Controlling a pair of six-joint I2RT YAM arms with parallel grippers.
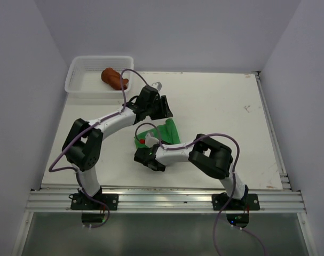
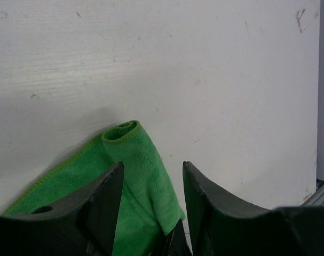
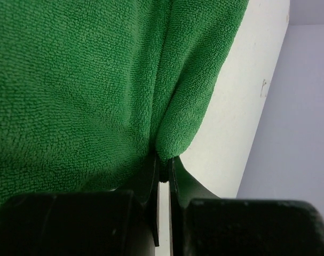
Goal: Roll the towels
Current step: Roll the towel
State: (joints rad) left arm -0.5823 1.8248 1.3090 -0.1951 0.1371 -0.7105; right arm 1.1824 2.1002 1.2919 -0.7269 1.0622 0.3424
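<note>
Resting in basket (image 1: 76,74), brown towel (image 1: 112,78), overhead view only

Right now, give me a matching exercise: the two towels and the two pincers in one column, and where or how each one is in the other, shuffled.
1 brown towel
2 green towel
3 left pincer
4 right pincer

A shut on the green towel
B in the basket
C open, above the rolled end
D on the table, partly rolled

Pairs: 1-B, 2-D, 3-C, 4-A
</note>
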